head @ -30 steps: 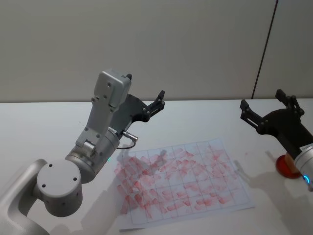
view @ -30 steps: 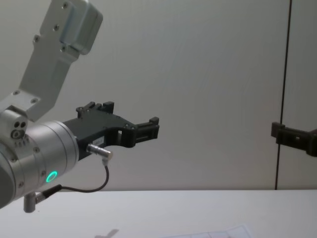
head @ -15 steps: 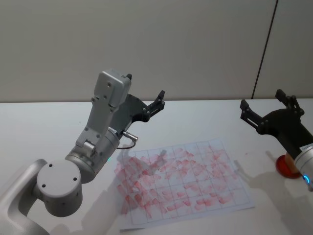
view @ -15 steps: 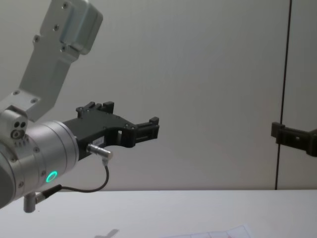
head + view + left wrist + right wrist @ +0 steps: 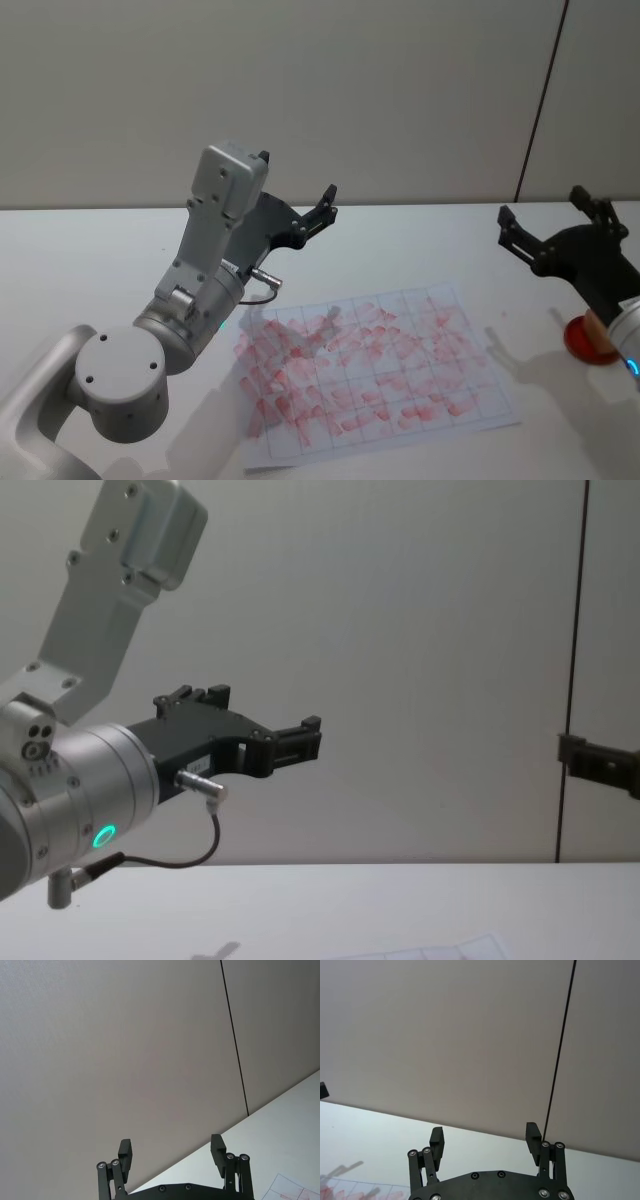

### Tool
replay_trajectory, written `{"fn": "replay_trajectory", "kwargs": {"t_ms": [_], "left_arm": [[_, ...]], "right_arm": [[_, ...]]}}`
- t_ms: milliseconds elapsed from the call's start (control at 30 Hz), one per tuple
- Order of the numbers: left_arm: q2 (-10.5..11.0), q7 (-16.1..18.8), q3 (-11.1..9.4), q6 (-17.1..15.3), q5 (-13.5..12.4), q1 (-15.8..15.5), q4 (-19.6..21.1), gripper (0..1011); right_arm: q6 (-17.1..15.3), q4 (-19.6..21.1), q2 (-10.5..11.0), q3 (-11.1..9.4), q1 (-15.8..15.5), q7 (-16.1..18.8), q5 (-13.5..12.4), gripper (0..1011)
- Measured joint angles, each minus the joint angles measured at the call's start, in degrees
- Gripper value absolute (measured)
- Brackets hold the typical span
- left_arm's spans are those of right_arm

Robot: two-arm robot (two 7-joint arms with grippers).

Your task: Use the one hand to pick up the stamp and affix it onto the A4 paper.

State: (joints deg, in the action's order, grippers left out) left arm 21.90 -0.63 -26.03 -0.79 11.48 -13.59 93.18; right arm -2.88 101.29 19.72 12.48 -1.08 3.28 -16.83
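A pale wall (image 5: 300,90) stands behind everything, and one thin dark seam (image 5: 540,100) runs down it on the right side. In front of the wall is the white table (image 5: 100,250), seen from above in the head view.

The left arm (image 5: 200,290) is the biggest part in view. It is grey, it rises from the lower left corner, and a small green light (image 5: 103,836) shines on its wrist in the chest view. Its end, the left gripper (image 5: 297,172), is held up in the air over the far left part of the table, beyond the upper left corner of the sheet. Its two black fingers (image 5: 125,1146) stand wide apart with nothing between them.

The A4 paper (image 5: 370,370) lies flat on the table, near the middle and a little turned. It has a faint grid, and most of the boxes carry red marks. The shadow of the left arm falls on its left part.

The right gripper (image 5: 541,203) is raised above the right side of the table, past the right edge of the sheet and not touching it. Its fingers (image 5: 436,1136) are also spread wide and they hold nothing.

The stamp (image 5: 582,340), a small round red object, sits on the table near the right edge of the head view, well apart from the paper. The wrist of the right arm covers part of it, so I cannot tell its full shape
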Motion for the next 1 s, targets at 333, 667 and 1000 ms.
{"fn": "replay_trajectory", "kwargs": {"t_ms": [333, 667, 1000], "left_arm": [[0.00, 0.00, 0.00, 0.00, 0.00, 0.00, 0.00, 1001], [0.00, 0.00, 0.00, 0.00, 0.00, 0.00, 0.00, 1001], [0.00, 0.00, 0.00, 0.00, 0.00, 0.00, 0.00, 1001]], "right_arm": [[-4.42, 0.38, 1.30, -1.36, -0.92, -1.98, -1.85, 1001], [-11.72, 0.81, 3.15, -3.27, -2.44, -5.05, -4.42, 1001], [-16.61, 0.31, 3.76, -4.11, -3.65, -7.39, -5.34, 1001]]}}
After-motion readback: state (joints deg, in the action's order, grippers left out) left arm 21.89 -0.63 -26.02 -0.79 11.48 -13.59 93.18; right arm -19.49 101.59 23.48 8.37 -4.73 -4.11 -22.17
